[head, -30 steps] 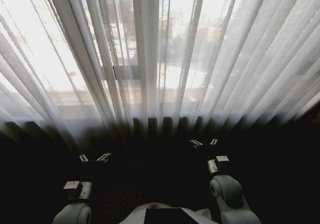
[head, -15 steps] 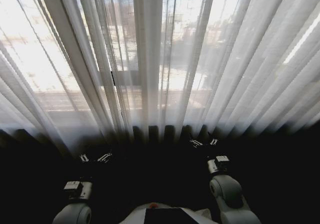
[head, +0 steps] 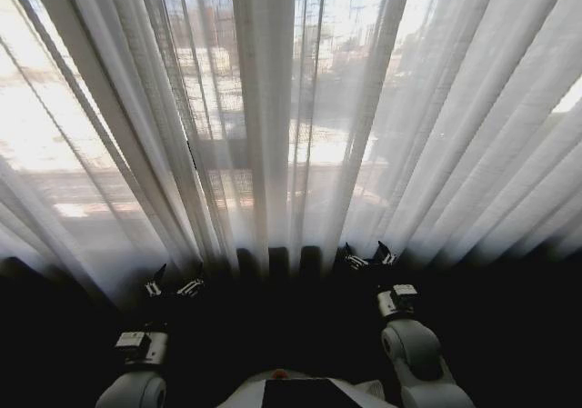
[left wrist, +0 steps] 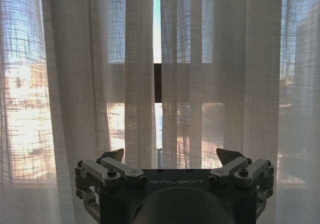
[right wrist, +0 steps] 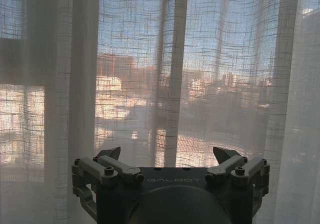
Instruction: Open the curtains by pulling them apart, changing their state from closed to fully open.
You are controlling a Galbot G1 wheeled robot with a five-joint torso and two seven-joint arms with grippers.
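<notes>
Both end effectors, left (head: 173,286) and right (head: 369,257), are held apart before the curtains (head: 273,135); sheer, light, soft fabric is best pinched at the centre slit.

A room high in a city building, judging by the tall, pleated sheer cream curtains (head: 273,126) hanging closed over a black-framed window (left wrist: 157,89) with sunlit buildings (right wrist: 117,79) beyond.

Strong backlight through sheer curtains (head: 273,108); foreground near-black, wide-angle bending at head view's edges.
</notes>
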